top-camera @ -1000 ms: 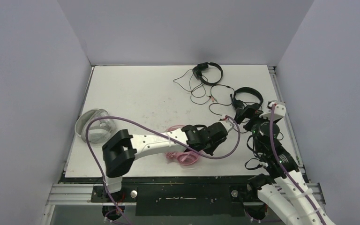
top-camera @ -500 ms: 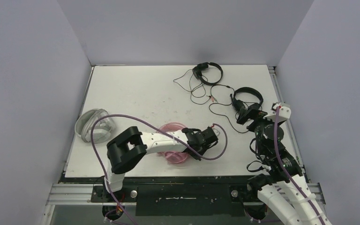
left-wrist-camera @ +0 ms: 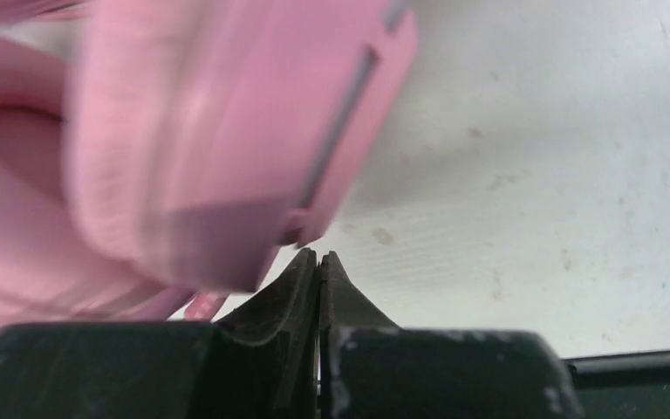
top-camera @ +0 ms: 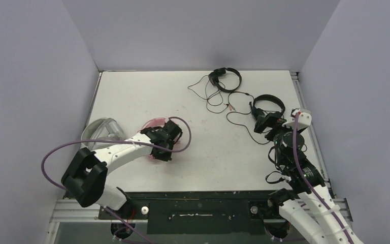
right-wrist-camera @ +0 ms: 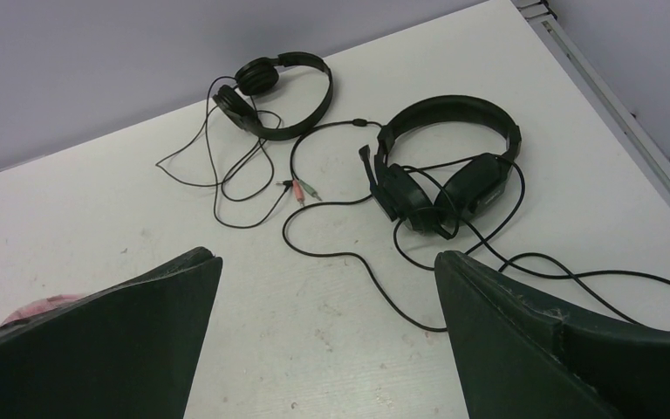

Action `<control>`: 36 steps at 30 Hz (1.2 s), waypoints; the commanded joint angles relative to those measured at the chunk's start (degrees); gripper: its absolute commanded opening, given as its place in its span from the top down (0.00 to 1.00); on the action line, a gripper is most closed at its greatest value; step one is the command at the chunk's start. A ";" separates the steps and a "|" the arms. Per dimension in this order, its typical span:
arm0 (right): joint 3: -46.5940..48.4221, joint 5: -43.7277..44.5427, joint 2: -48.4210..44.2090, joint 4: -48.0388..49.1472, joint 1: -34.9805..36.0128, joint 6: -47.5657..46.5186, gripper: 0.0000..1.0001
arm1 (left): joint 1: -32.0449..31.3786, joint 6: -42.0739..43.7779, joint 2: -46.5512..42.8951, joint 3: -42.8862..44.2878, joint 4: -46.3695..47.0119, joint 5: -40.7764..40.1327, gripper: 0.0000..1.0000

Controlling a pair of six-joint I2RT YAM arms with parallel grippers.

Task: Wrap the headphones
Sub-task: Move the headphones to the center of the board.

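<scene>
The left arm has swung from the middle of the table's near edge over toward its left edge, and the pink headset (top-camera: pixel 151 124) has gone with it. It now lies at the left side of the table (top-camera: pixel 223 152), just beside the white-grey headset (top-camera: pixel 100 131), where a second ago it sat near the middle of the near edge. The left claw (left-wrist-camera: pixel 318 258) is pressed together, tips meeting. That looks like a finished headset being cleared aside next to the bulky one, though the wrap itself can't be judged from here.

The right claw (right-wrist-camera: pixel 327 262) is spread wide and holds nothing. It has barely shifted, hovering by the right edge over the nearer black headset (right-wrist-camera: pixel 445 170). That headset's cord still sprawls loose across the table, as does the cord of the far black headset (right-wrist-camera: pixel 275 83) near the back edge, so both are yet to be wrapped.

Hard to make out:
- From above, the left arm covers most of the pink headset, with only arcs of pink showing.
- The left wrist view is blurred and filled with pink. A pink sliver sits beside the closed tips, possibly cord, but whether any strand is pinched between them can't be told.
- The white-grey headset is partly behind the arm.
</scene>
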 commanded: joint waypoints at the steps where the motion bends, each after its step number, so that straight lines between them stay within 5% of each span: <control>1: 1.09 -1.25 0.22 2.28 0.17 -0.22 0.00 | 7.28 -2.50 -6.15 -0.28 0.34 -3.56 1.00; 9: 1.40 -1.41 -0.93 1.16 0.13 -0.24 0.00 | 17.98 -0.05 -8.12 1.61 -0.32 -3.29 1.00; 13: 1.53 -1.15 -1.23 1.01 0.16 -0.37 0.00 | 14.14 1.16 -11.52 2.58 2.39 6.39 0.99; 18: 2.54 -0.88 -0.57 0.55 0.13 -0.65 0.00 | 3.96 -2.67 -8.62 11.62 0.69 4.39 0.95; 22: 3.05 -1.43 -0.18 0.82 0.20 -0.65 0.00 | 3.22 3.57 -1.66 14.41 4.99 4.00 0.54; 25: 4.12 -1.23 -0.26 -0.44 0.16 -0.97 0.00 | 3.05 11.52 2.78 18.26 4.69 2.51 0.39; 32: 4.65 -1.56 -0.78 -0.37 0.18 -1.50 0.00 | 2.91 30.99 11.79 24.59 2.83 -1.67 0.29; 36: 5.05 -1.95 0.32 -0.08 0.19 -1.85 0.00 | 2.66 37.27 15.34 26.57 3.44 3.12 0.30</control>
